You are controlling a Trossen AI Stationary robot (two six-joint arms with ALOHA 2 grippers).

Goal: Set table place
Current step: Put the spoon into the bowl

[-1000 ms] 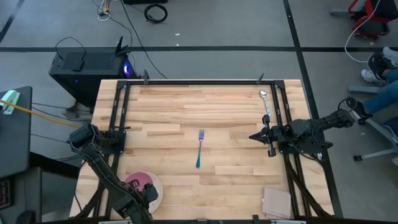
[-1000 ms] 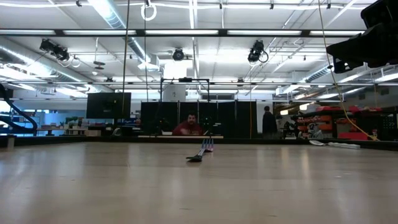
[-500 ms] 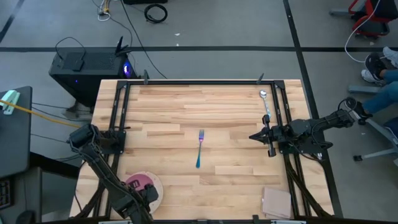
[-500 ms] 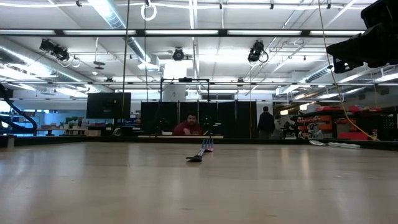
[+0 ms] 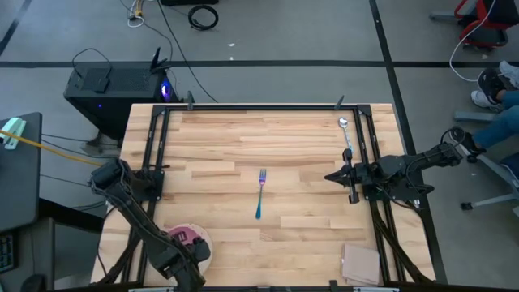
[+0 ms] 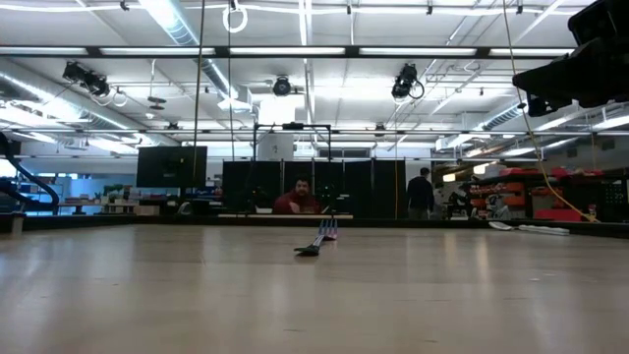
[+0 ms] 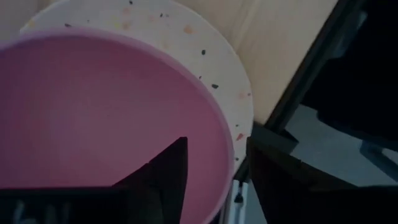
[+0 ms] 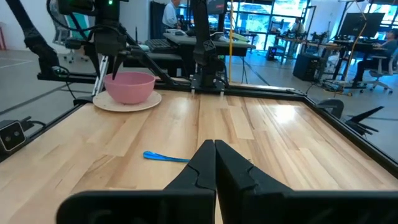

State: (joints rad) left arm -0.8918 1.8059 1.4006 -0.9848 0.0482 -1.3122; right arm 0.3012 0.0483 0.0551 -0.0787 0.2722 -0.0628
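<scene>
The pink bowl [image 7: 93, 112] stands in the speckled plate [image 7: 211, 56] at the table's near left corner [image 5: 188, 237]. My left gripper [image 7: 216, 142] is open over the bowl's near side, with one finger [image 7: 169, 171] above the bowl's inside and the other [image 7: 270, 168] outside it. The teal-handled fork [image 5: 260, 193] lies flat at the table's middle. The silver spoon [image 5: 345, 134] lies at the far right. My right gripper [image 5: 336, 177] hovers shut at the right side, pointing toward the fork [image 8: 165, 157]. My left gripper straddles the bowl's rim [image 7: 227, 158] from above with open fingers. Whether either finger touches the rim cannot be told. The bowl stands upright on the plate.
A tan square pad [image 5: 360, 264] lies at the near right corner. Black rails [image 5: 154, 138] run along the table's sides. A person's legs [image 5: 496, 101] show beyond the right edge, and another person [image 6: 300, 200] sits beyond the far edge.
My left arm's wrist has shifted only a little, and less of the pink bowl shows from above. The bowl and plate stay where they were.
</scene>
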